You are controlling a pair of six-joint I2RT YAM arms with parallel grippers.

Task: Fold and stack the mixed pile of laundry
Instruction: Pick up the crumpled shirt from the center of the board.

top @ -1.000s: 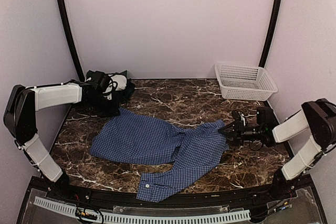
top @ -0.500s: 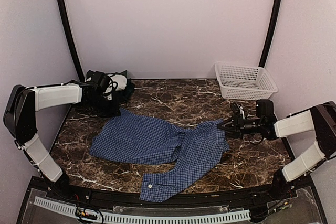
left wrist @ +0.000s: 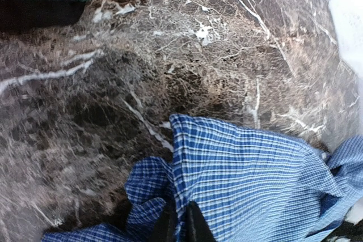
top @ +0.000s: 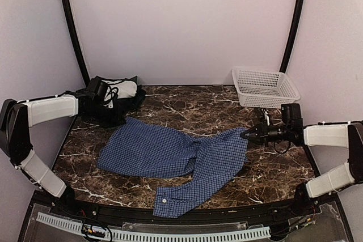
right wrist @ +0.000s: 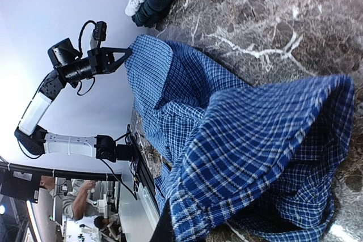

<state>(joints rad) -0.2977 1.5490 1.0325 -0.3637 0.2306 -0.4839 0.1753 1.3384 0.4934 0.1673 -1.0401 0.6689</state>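
One soft, light, floppy blue shirt (top: 170, 154) lies spread on the table (top: 215, 109), probably best pinched by its edges; the right hand (top: 248, 135) is closed tight on its right edge, while the left hand (left wrist: 181, 219) is at its far corner, and I cannot tell if it holds on.

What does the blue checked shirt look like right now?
The blue checked shirt is soft, thin cloth in small blue-and-white squares. It lies spread and rumpled on the dark marble table, one sleeve with a white cuff button reaching the near edge. The right fingers pinch its right edge, lifting it slightly. The left fingers sit by its far left corner; a grip there is unclear.
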